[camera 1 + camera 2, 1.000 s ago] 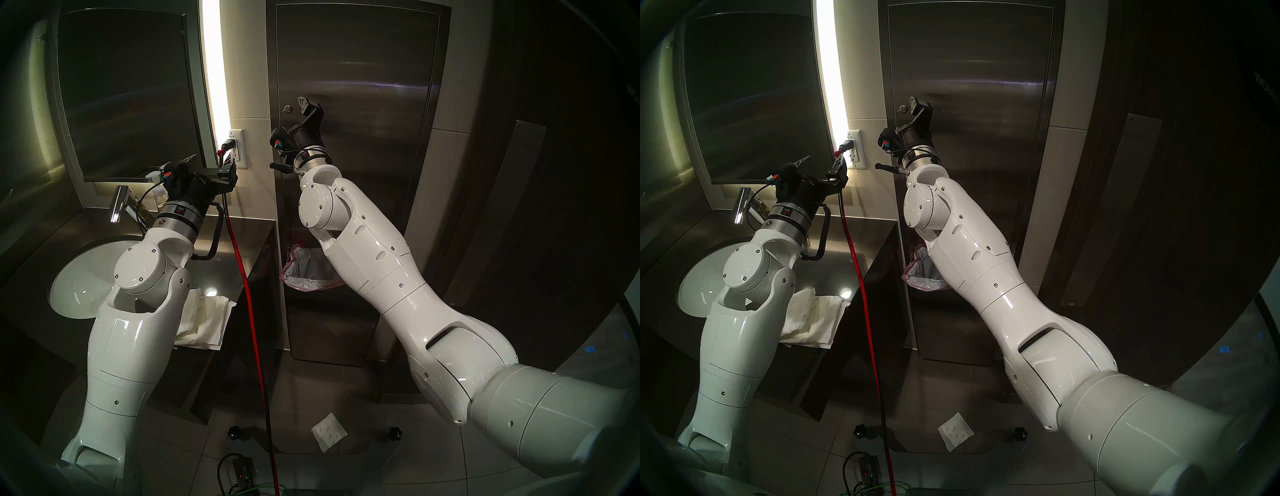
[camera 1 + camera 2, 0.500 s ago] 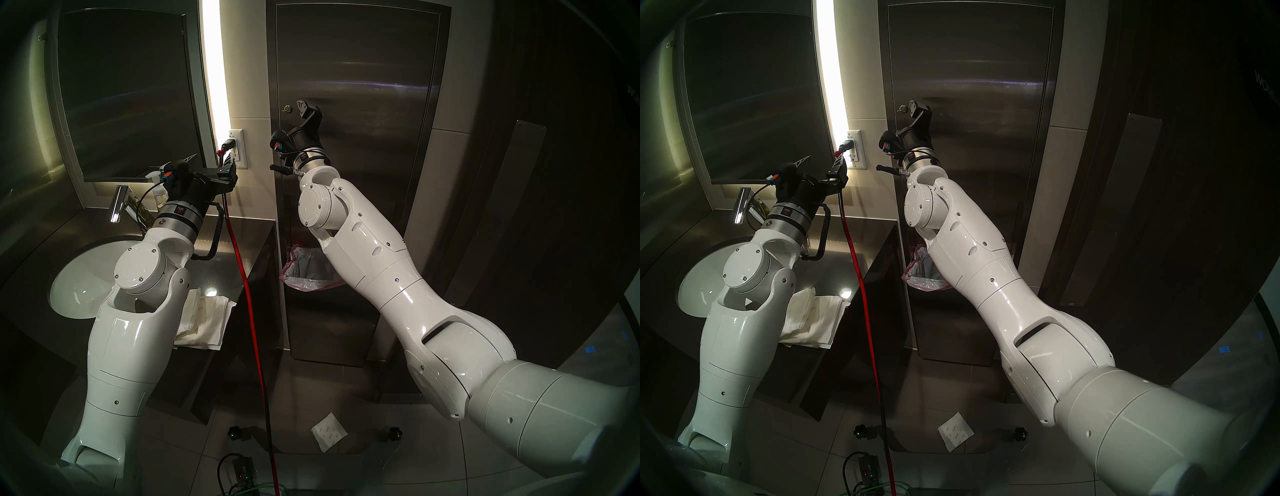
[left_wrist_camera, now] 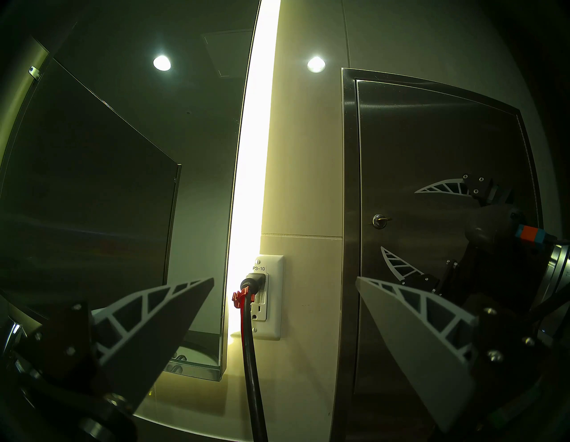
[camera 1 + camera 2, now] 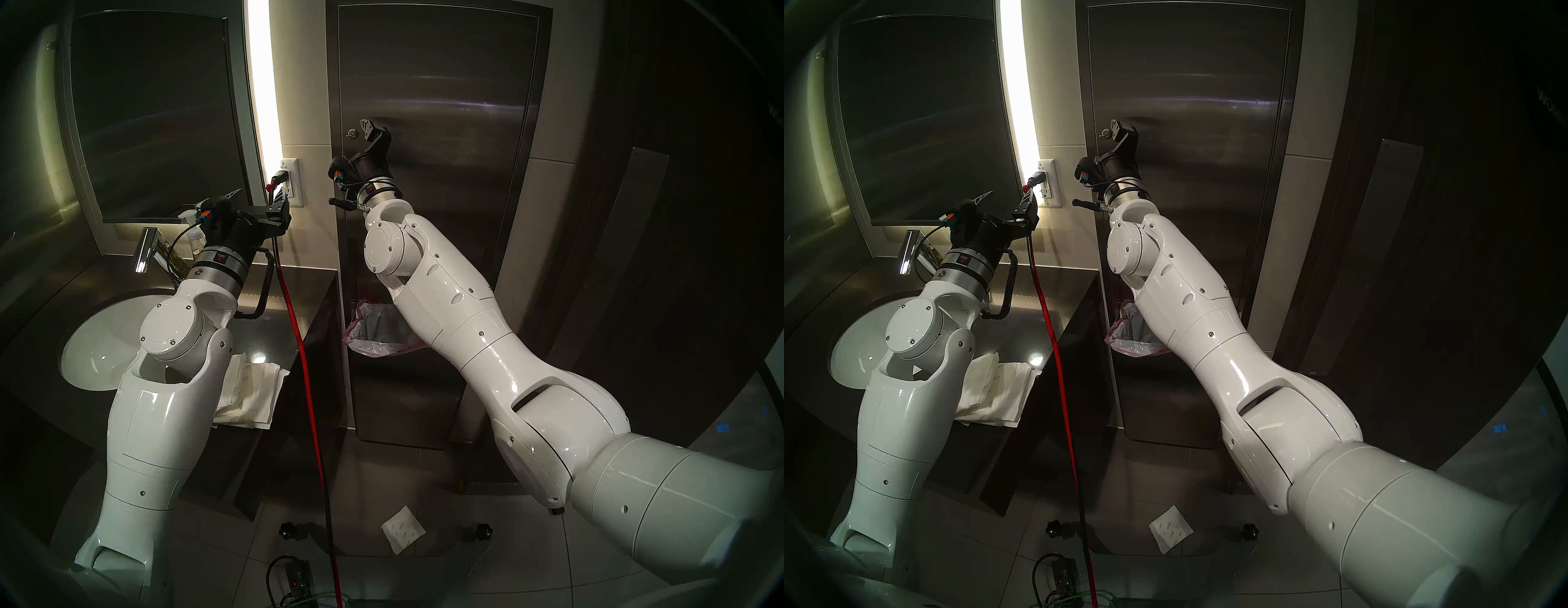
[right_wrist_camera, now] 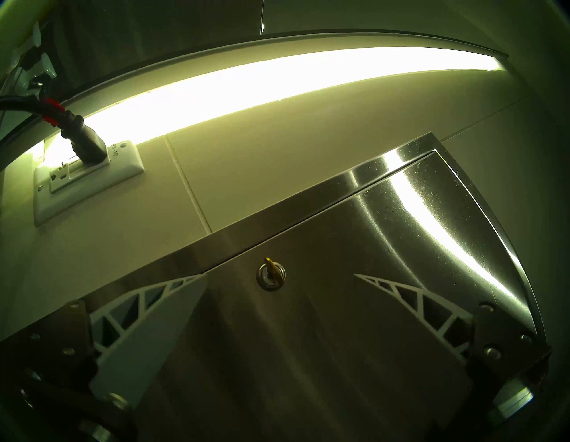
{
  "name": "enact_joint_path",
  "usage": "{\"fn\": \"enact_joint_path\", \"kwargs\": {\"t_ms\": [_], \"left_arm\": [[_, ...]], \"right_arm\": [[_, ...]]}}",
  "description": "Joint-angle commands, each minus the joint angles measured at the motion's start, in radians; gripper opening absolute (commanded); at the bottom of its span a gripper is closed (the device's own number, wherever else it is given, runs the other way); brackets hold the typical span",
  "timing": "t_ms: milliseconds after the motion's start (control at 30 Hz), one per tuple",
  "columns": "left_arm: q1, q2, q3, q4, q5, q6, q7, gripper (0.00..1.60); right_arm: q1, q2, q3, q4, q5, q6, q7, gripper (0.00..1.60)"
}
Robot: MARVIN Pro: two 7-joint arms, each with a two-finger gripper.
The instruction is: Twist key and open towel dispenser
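My right fingers (image 5: pixel 279 279) are spread wide and empty, up against the brushed steel door of the towel dispenser (image 4: pixel 445 170). In the right wrist view the key (image 5: pixel 271 268) sits dead centre between my two tips, its brass bow poking out of the round silver lock (image 5: pixel 270 277) near the door's edge. I am close but not touching it; steel shows on both sides of the lock. From the head view, my right tips hang just beside the key (image 4: pixel 351 133), on the side away from the wall socket (image 4: pixel 290 182). My left fingers (image 3: pixel 283 285) are wide apart too, holding nothing, aimed at that socket with the black plug and red cord (image 3: pixel 246 308) in it, above the counter (image 4: pixel 305 288). The dispenser door is shut flush in its frame.
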Motion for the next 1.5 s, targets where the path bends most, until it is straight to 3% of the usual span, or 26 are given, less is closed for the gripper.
{"fn": "enact_joint_path", "kwargs": {"t_ms": [0, 867, 1033, 1067, 1200, 1333, 1400, 1467], "left_arm": [[-0.012, -0.001, -0.002, -0.009, 0.001, -0.008, 0.001, 1.60], [-0.012, 0.000, -0.001, -0.008, 0.000, -0.009, 0.002, 1.60], [-0.012, 0.000, -0.001, -0.008, 0.000, -0.009, 0.002, 1.60], [-0.012, 0.000, -0.001, -0.008, 0.000, -0.009, 0.003, 1.60], [-0.012, 0.000, -0.001, -0.008, 0.000, -0.009, 0.003, 1.60], [-0.012, 0.001, -0.001, -0.008, 0.000, -0.009, 0.003, 1.60], [-0.012, 0.001, -0.001, -0.008, 0.000, -0.009, 0.003, 1.60], [-0.012, 0.001, -0.001, -0.008, -0.001, -0.009, 0.003, 1.60]], "right_arm": [[0.052, -0.015, 0.010, 0.013, -0.002, -0.013, -0.020, 1.60], [0.107, -0.035, 0.038, 0.118, -0.012, -0.066, -0.058, 1.59], [0.114, -0.039, 0.041, 0.133, -0.013, -0.078, -0.063, 0.99], [0.115, -0.040, 0.041, 0.136, -0.014, -0.080, -0.065, 0.75], [0.123, -0.044, 0.044, 0.156, -0.016, -0.089, -0.071, 0.63], [0.129, -0.046, 0.047, 0.172, -0.016, -0.097, -0.075, 0.69], [0.132, -0.047, 0.049, 0.179, -0.016, -0.103, -0.078, 0.95], [0.135, -0.048, 0.051, 0.187, -0.016, -0.109, -0.080, 1.08]]}}
